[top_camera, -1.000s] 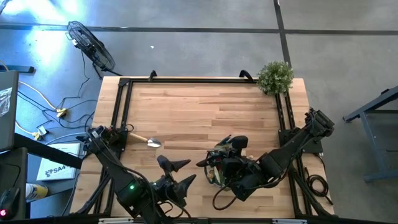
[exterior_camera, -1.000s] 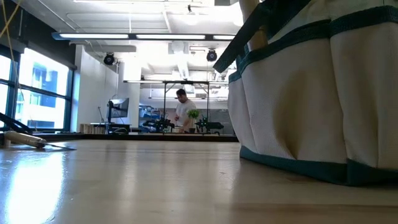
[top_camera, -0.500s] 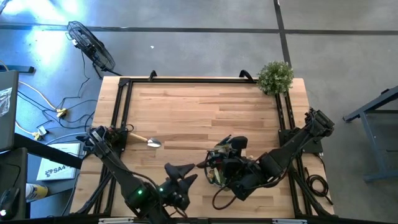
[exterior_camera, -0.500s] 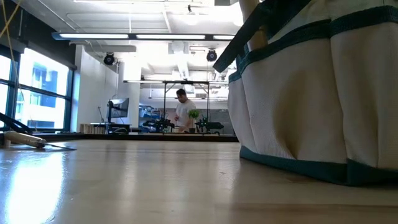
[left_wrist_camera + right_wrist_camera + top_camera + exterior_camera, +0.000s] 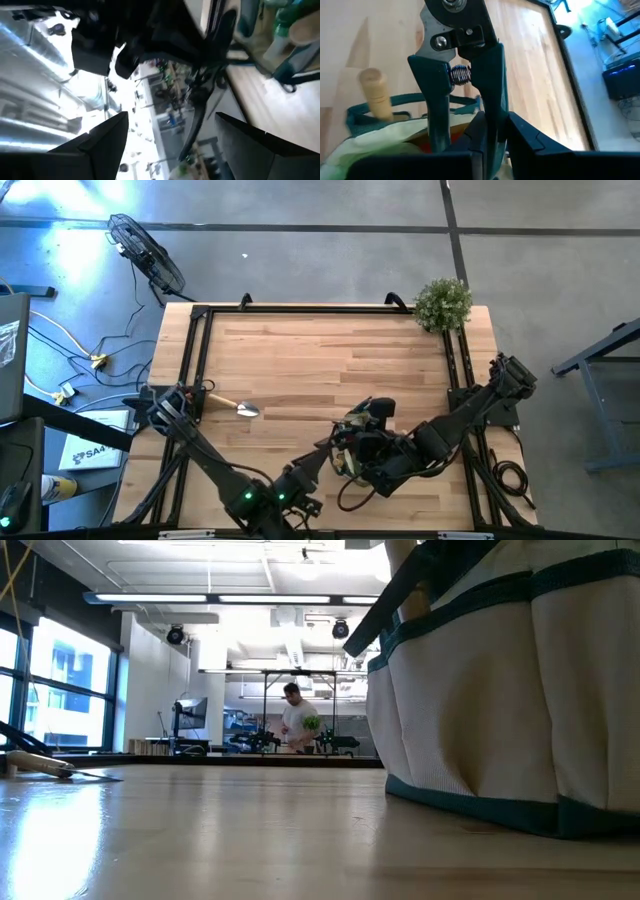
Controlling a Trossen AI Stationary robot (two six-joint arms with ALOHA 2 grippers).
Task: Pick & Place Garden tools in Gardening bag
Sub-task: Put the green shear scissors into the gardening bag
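Fingers of the left gripper [image 5: 318, 462] stand spread wide and empty, well above the desk near its front edge, tips toward the bag [image 5: 352, 442]. Over the last second this arm has edged slightly across the front of the desk to just beside the bag; judged, it is closing in on the bag, perhaps to steady it, though that cannot be confirmed.

Trowel [image 5: 232, 405]: lies flat on the left part of the desk, well apart from the bag, unmoved over that second. Long axis runs roughly left-right with a slight slant; wooden handle to the left, metal blade pointing right. It is not yet packed.

Bag: front centre-right of the desk, upright. A wooden handle [image 5: 376, 93] stands up inside it.

Right gripper [image 5: 487, 135]: over the bag, fingers pinched on one dark-green grip of the shears [image 5: 457, 65]; position unchanged over the second. Shears' long axis runs away from the fingers, pivot and metal head outward, grips toward the bag opening. Judged: shears about to go in, grips first.
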